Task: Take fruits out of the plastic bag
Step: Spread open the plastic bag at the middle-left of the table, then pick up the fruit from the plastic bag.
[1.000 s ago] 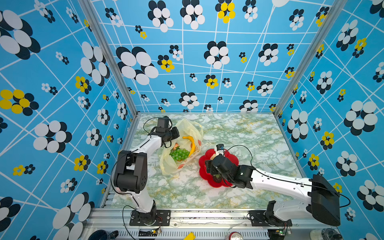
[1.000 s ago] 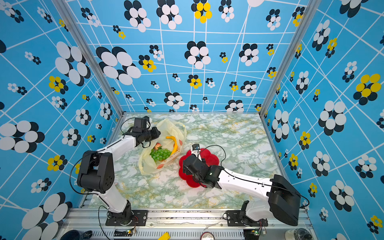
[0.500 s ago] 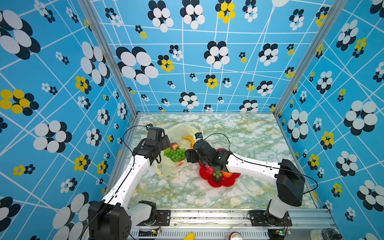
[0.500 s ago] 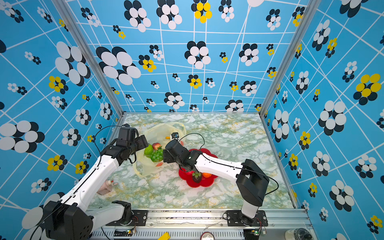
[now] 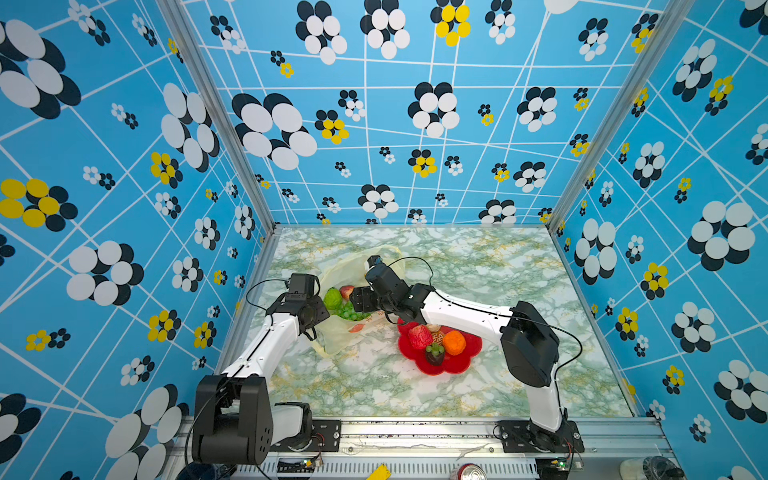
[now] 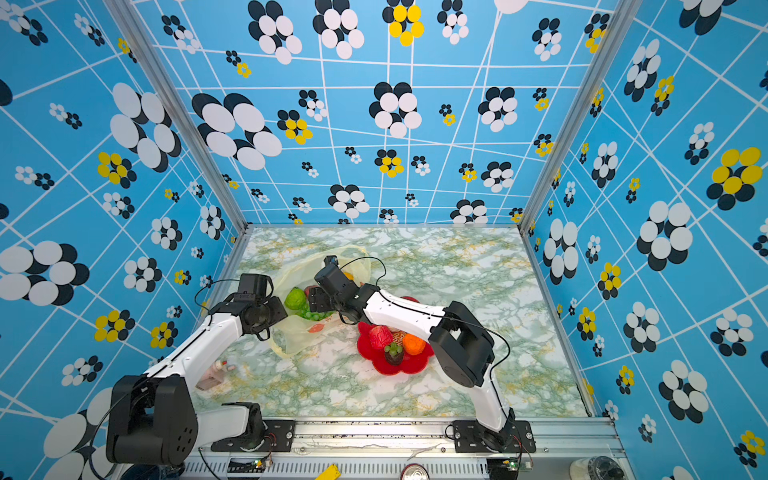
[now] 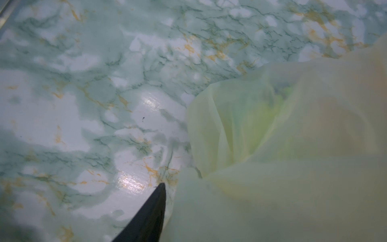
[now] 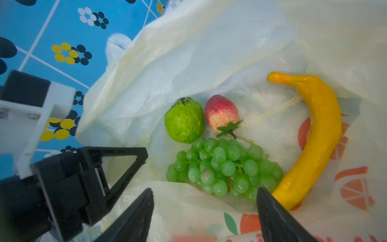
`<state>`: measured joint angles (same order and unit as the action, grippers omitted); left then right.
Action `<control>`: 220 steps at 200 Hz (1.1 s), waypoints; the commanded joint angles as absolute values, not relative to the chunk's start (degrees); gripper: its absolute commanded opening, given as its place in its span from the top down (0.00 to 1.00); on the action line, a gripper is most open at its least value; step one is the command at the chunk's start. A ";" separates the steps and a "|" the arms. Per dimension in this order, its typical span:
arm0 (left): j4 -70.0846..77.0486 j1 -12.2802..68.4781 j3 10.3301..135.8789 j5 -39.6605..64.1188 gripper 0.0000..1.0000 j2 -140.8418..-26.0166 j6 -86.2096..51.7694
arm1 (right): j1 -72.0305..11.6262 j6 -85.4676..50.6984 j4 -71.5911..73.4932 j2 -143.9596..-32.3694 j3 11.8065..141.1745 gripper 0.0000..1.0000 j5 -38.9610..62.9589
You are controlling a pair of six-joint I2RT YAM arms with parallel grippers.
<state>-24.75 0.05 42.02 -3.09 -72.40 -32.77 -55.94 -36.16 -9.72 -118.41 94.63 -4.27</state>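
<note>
The plastic bag (image 5: 338,338), on the left of the worktop (image 5: 374,386), holds a banana (image 8: 314,136), a grape bunch (image 8: 224,167), a bumpy green fruit (image 8: 183,120) and a red-pink fruit (image 8: 221,113). To its right, the red plate (image 5: 471,353) carries a strawberry (image 5: 419,336) and an orange (image 5: 454,342). The right pincer (image 8: 204,189) hangs spread over the grapes. The left pincer (image 5: 322,316) is at the bag's left edge, and I cannot tell whether it is spread or pinching.

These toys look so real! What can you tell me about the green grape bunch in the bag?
The grape bunch is a cluster of small round pale-green balls, glossy like plastic, on thin green stems. It lies inside the open plastic bag. The banana lies against one side; the bumpy green fruit and the red fruit sit at its stem end, the red one's leafy stalk reaching it. The right gripper hangs over it, jaws open, not closed on it.
</note>
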 commanded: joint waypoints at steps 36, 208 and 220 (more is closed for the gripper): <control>-16.87 -4.67 36.30 6.58 0.73 -69.17 -34.01 | -55.90 -34.02 -12.62 -131.90 110.84 0.21 4.00; -11.03 -6.64 35.54 7.48 0.95 -70.72 -35.77 | -55.99 -27.13 -24.71 -153.49 139.71 0.28 1.90; -10.94 -6.67 34.99 7.40 0.95 -70.37 -35.64 | -56.03 -26.48 -25.19 -154.81 141.40 0.27 2.36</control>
